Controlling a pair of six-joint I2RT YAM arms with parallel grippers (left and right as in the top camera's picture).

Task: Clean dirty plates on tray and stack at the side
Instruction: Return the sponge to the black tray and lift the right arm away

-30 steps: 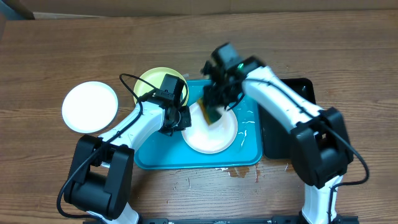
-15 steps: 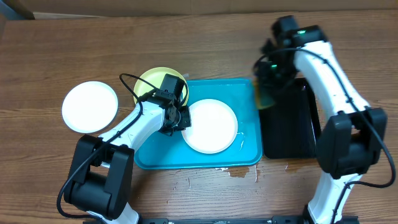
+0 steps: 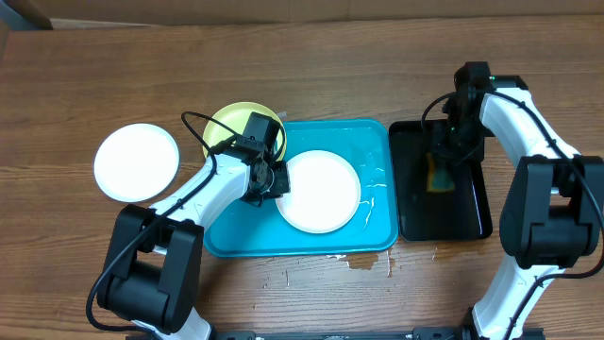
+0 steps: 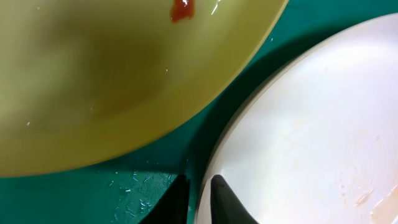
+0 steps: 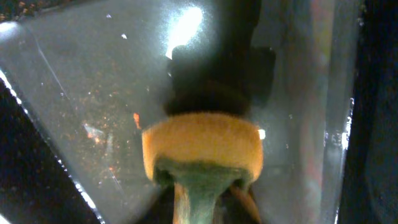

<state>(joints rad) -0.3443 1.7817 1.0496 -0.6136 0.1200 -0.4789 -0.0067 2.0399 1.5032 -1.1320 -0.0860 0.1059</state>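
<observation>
On the cyan tray (image 3: 245, 241) (image 4: 124, 186) lies a white plate (image 3: 326, 194) (image 4: 311, 124) with faint smears. My left gripper (image 3: 272, 184) (image 4: 200, 199) is shut on its left rim, one finger on the tray side and one on the plate. A yellow-green plate (image 3: 231, 125) (image 4: 112, 74) with a red smear (image 4: 182, 9) overlaps the tray's far left corner. Another white plate (image 3: 137, 161) rests on the table at the left. My right gripper (image 3: 444, 156) (image 5: 212, 208) hangs over the black tray, open round the sponge (image 3: 440, 177) (image 5: 202, 143). A dark gap shows at its right finger.
The narrow black tray (image 3: 415, 217) (image 5: 74, 93) stands right of the cyan tray, and its floor is wet and speckled. Small spills mark the table (image 3: 363, 263) in front of the cyan tray. A black cable loops from the left arm over the yellow-green plate.
My right arm has carried the sponge from the white plate rightward to the black tray and lowered it there, and its jaws have loosened. The left arm has stayed put.
</observation>
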